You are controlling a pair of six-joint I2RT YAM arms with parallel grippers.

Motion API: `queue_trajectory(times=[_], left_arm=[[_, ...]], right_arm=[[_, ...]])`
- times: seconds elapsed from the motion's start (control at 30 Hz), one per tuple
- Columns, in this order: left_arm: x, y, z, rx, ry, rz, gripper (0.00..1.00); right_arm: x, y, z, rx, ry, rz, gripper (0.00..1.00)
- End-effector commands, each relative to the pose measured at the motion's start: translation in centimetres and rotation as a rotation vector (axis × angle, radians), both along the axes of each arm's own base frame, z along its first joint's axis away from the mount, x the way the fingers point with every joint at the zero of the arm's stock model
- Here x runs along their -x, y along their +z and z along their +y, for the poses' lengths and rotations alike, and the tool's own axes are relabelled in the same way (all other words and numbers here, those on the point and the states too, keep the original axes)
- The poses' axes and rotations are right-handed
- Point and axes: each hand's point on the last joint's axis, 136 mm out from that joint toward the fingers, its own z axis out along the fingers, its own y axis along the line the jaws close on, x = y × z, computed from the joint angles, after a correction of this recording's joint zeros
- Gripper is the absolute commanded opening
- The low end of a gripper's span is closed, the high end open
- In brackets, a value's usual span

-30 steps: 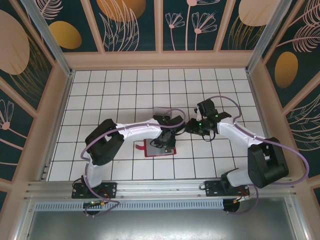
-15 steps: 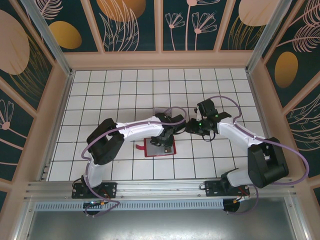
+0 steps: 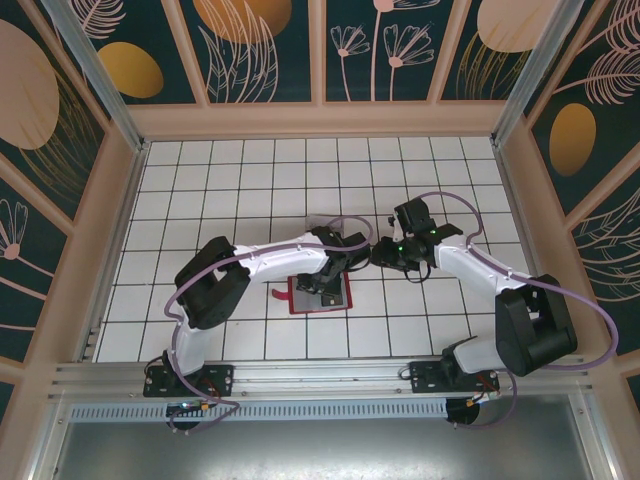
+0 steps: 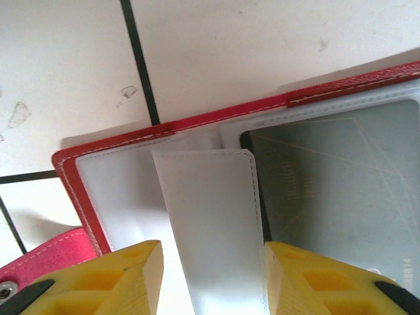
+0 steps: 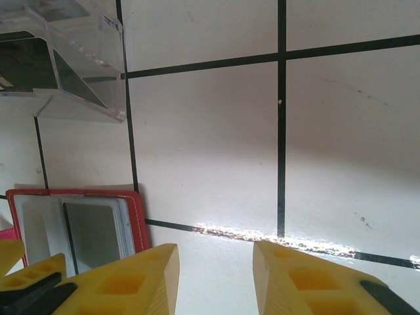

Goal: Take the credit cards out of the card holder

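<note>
The red card holder (image 3: 300, 300) lies open on the white tiled table, its red rim (image 4: 118, 141) framing clear plastic sleeves. A dark grey credit card (image 4: 335, 190) sits inside the right-hand sleeve. An empty translucent sleeve (image 4: 210, 216) stands up between the yellow fingers of my left gripper (image 4: 213, 275), which is open; the sleeve brushes the right finger. From above, the left gripper (image 3: 332, 285) hovers over the holder. My right gripper (image 5: 215, 275) is open over bare tile just right of the holder (image 5: 134, 223). The right gripper (image 3: 380, 255) sits close to the left wrist.
A clear plastic box (image 5: 79, 59) stands on the table beyond the holder, with a dark card inside. The holder's little red tab (image 4: 46, 252) sticks out at its left side. Both wrists are close together near the table's middle. Wooden walls ring the table.
My left gripper has shifted slightly over the open holder and its fingers have parted a touch. The right arm has stayed still.
</note>
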Motion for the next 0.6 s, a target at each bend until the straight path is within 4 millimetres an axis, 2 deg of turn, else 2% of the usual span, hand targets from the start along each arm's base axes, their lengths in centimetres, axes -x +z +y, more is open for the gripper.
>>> queue_trajectory(times=[0.0,0.13,0.47,0.57], left_arm=[[0.5,1.3,1.9,-0.050,-0.008,-0.019,0.45],[1.0,1.1,2.9,-0.045,-0.002,-0.020,0.45],[1.8,-1.2,4.9,0.008,0.017,0.022,0.46],[1.2,-0.6,5.3,0.018,0.020,-0.004,0.45]], right_arm=[[-0.1,0.4,0.0,-0.007,-0.004,0.007,0.36],[-0.2,0.4,0.6,-0.014,0.001,0.013,0.36],[-0.6,1.0,2.8,0.001,0.026,0.015,0.36],[-0.5,1.1,3.5,0.008,0.034,0.018,0.36]])
